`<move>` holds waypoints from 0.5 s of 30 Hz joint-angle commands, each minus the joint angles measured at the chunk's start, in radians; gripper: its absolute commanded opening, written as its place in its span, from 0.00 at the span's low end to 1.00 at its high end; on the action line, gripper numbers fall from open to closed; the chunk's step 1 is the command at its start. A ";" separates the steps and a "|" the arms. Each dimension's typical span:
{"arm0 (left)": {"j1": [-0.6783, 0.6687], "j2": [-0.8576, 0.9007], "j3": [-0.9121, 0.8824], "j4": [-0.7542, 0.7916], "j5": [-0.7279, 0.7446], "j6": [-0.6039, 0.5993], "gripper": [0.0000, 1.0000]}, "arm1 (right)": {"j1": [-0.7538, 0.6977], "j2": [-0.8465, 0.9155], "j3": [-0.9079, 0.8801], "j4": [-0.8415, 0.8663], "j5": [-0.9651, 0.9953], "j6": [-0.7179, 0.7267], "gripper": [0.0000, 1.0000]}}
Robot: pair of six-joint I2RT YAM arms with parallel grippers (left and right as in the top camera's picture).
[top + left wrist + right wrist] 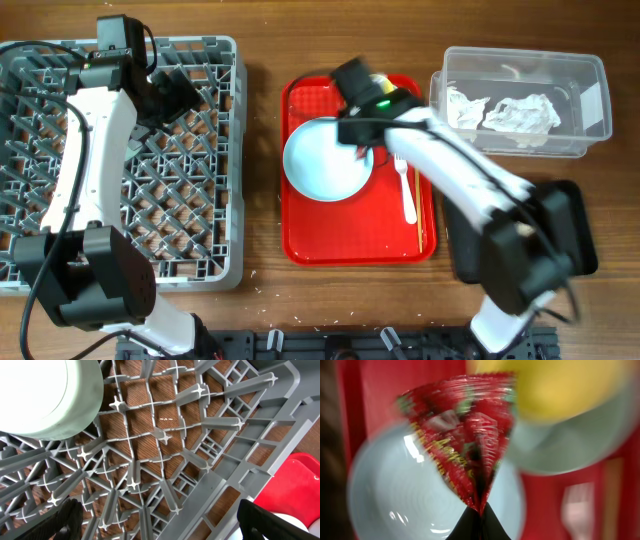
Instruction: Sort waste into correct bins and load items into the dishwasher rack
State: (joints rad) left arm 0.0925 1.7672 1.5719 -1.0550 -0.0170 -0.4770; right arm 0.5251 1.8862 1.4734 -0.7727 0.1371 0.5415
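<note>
My right gripper (479, 510) is shut on the small red wrapper (470, 435) and holds it above the light blue plate (395, 495). The view is blurred. The yellow cup (560, 385) and the small dish (570, 445) lie behind it. In the overhead view the right gripper (352, 130) hangs over the plate (322, 160) on the red tray (350, 245). The white fork (405, 185) and the chopsticks (418, 215) lie beside it. My left gripper (160, 525) is open and empty above the dishwasher rack (280, 425), near the upturned pale green bowl (45, 395).
The clear tub (590, 75) at the back right holds crumpled white napkins (515, 113). The black tray (578, 235) lies at the front right, partly under my right arm. The grey rack (200, 230) fills the left side. My left gripper (180, 90) is over its back right part. Crumbs (255, 290) dot the front of the table.
</note>
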 commanded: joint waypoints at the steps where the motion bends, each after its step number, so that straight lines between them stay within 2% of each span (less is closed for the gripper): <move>1: 0.001 -0.006 0.002 -0.001 -0.006 -0.002 1.00 | -0.175 -0.216 0.047 0.002 0.199 0.072 0.04; 4: 0.001 -0.006 0.002 0.000 -0.006 -0.002 1.00 | -0.377 -0.259 0.045 0.022 0.236 0.080 0.04; 6: 0.002 -0.006 0.002 0.000 -0.006 -0.002 1.00 | -0.515 -0.224 0.026 0.072 0.235 0.143 0.04; 7: 0.002 -0.006 0.002 0.000 -0.006 -0.002 1.00 | -0.554 -0.204 0.021 0.096 0.232 0.152 0.08; 8: 0.001 -0.006 0.002 0.000 -0.006 -0.002 1.00 | -0.589 -0.172 0.021 0.130 0.219 0.157 0.37; 9: 0.001 -0.006 0.002 -0.001 -0.006 -0.002 1.00 | -0.619 -0.123 0.021 0.173 0.182 0.138 0.89; 10: 0.001 -0.006 0.002 -0.001 -0.006 -0.002 1.00 | -0.630 -0.089 0.021 0.198 0.140 0.083 0.99; 12: 0.001 -0.006 0.002 -0.001 -0.006 -0.002 1.00 | -0.629 -0.067 0.021 0.192 0.055 0.000 1.00; 15: 0.002 -0.006 0.002 -0.001 -0.006 -0.002 1.00 | -0.629 -0.137 0.021 0.180 -0.069 0.000 1.00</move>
State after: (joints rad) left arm 0.0925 1.7672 1.5719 -1.0554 -0.0166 -0.4770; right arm -0.1066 1.8137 1.4918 -0.5919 0.2016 0.5739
